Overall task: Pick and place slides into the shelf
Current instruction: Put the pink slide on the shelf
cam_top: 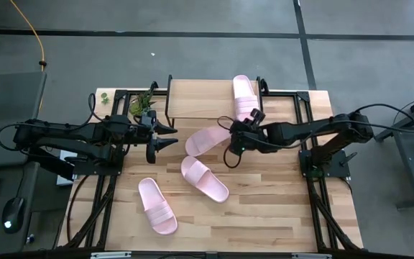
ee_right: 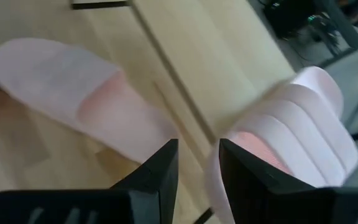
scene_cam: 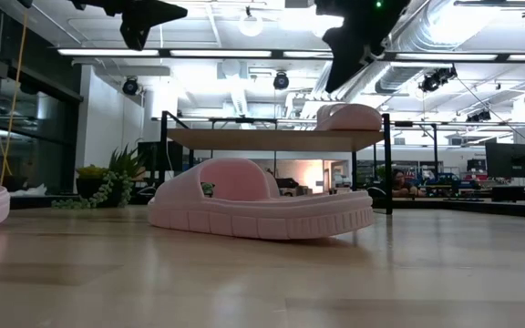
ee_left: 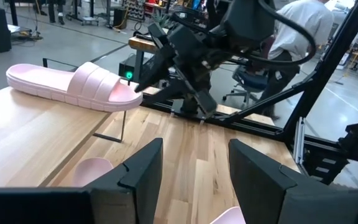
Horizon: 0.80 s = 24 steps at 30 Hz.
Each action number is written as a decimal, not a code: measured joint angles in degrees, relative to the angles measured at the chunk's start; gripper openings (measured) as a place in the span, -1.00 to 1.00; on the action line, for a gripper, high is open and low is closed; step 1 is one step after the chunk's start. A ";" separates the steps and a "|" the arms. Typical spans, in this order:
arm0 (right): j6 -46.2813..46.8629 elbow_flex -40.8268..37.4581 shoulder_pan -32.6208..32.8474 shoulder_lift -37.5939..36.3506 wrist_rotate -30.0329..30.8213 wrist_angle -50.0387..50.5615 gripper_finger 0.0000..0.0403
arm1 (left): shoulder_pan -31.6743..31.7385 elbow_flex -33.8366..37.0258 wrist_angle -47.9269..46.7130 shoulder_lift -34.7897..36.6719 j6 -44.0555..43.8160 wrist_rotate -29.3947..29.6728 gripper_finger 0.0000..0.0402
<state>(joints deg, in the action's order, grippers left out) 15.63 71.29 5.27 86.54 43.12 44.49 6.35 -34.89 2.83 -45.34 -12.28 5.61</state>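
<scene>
I see the right end effector (cam_top: 234, 138) spread, empty, with one slide (cam_top: 244, 98) on the shelf (cam_top: 196, 97) at its 12 o'clock. Left end effector (cam_top: 169, 137) spread, idle. Three slides (cam_top: 205, 179) lie on the wood surface (cam_top: 279, 201). Open lab room behind.

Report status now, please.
Both grippers, left and right, open, empty. One slide on shelf; three on table. Nothing blocking.

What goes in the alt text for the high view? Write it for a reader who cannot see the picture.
One pink slide lies on the shelf at the table's far edge, while three more slides lie scattered on the wooden table. The left gripper and right gripper, both open and empty, hover on either side of the nearest slide below the shelf.
</scene>
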 joint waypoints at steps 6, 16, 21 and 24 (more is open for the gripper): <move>-0.27 0.00 1.84 0.02 -1.61 -0.24 -0.47 | 0.00 0.00 -0.04 0.10 1.49 -0.02 -0.17; -1.15 0.01 4.04 0.02 -3.30 -3.66 -0.47 | 0.00 -0.02 -1.41 3.60 1.47 -4.15 -0.17; -2.53 0.00 4.84 0.02 -4.38 -5.26 -0.47 | 0.00 -0.02 -6.39 6.46 0.24 -4.15 -0.17; -3.13 0.00 5.25 0.02 -4.38 -6.82 -0.47 | 0.02 -0.02 -7.93 7.81 -0.19 -4.19 -0.17</move>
<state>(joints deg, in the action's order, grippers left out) 12.50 71.29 10.52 86.56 38.74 37.67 6.37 -34.92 -5.10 -37.53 -12.47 1.42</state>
